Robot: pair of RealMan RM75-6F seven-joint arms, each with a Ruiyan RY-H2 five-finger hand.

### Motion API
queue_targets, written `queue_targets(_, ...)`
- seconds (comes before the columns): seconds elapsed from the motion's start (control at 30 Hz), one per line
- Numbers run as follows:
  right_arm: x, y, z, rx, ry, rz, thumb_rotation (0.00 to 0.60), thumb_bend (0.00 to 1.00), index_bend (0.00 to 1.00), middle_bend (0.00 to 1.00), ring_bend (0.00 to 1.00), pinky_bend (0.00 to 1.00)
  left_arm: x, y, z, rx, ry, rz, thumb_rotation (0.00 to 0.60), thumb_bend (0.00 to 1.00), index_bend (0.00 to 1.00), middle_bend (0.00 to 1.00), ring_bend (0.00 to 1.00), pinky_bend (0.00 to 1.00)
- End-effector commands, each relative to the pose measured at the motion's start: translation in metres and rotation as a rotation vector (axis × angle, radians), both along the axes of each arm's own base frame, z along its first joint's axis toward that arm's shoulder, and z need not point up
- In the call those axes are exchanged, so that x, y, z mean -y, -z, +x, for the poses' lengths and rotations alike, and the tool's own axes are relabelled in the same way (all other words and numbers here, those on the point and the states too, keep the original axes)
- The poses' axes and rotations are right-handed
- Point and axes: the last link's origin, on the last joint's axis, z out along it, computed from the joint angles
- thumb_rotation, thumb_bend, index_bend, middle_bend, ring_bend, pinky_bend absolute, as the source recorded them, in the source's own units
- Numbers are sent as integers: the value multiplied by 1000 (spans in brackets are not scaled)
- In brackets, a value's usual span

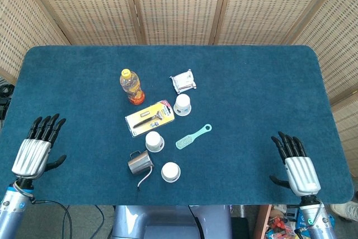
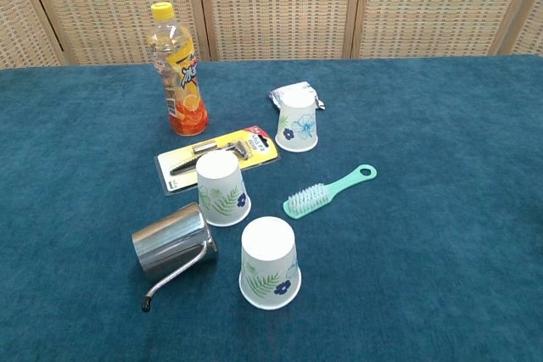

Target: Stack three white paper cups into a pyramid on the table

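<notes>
Three white paper cups stand upside down, rims on the blue worktop [image 1: 251, 82], none stacked yet. The near cup [image 2: 270, 262] sits closest to the robot's edge, the middle cup [image 2: 222, 187] a little further in and slightly left of it, and the far cup [image 2: 297, 122] well beyond both, just in front of a crumpled silver packet [image 2: 294, 91]. Each is white with printed leaves and blue flowers, its flat base up and its long axis vertical, widening toward the rim.

The cups lie around the worktop's centre line. From the left hand [image 1: 37, 150] they lie inward to its right; from the right hand [image 1: 296, 166] inward to its left. The left hand looks somewhat nearer to the near and middle cups, so I judge it the likelier one for a first reach, though both are well apart from every cup. Both hands hover at the near corners with fingers spread and straight, holding nothing.

Around the cups: a steel pitcher [image 2: 172, 242] lies on its side just left of the near cup, a carded razor pack [image 2: 217, 153] touches or nearly touches the middle cup's far side, a mint brush [image 2: 327, 191] lies to the right, and an orange drink bottle [image 2: 179, 71] stands further back.
</notes>
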Motion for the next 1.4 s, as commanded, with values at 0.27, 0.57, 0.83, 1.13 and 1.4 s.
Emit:
queue_targets(0.27,1,-7,-2,29,9,-15,600,71,74,0,0,0,-62,22,87,-25,136,-217,600,225,116,0,0,0)
queue_targets(0.57,3,-14,-5,56,17,-29,600,71,74,0,0,0,-89,58,130,-100,169,-320,600,225,175,0,0,0)
queue_targets(0.83,4,-19,-8,80,29,-39,600,71,74,0,0,0,-103,91,155,-150,158,-428,600,225,177,0,0,0)
queue_targets(1.13,6,-24,-12,107,37,-47,600,72,74,0,0,0,-108,110,170,-229,118,-486,600,225,180,0,0,0)
queue_targets(1.4,7,-27,-15,126,44,-55,600,71,74,0,0,0,-113,128,180,-260,101,-504,600,225,184,0,0,0)
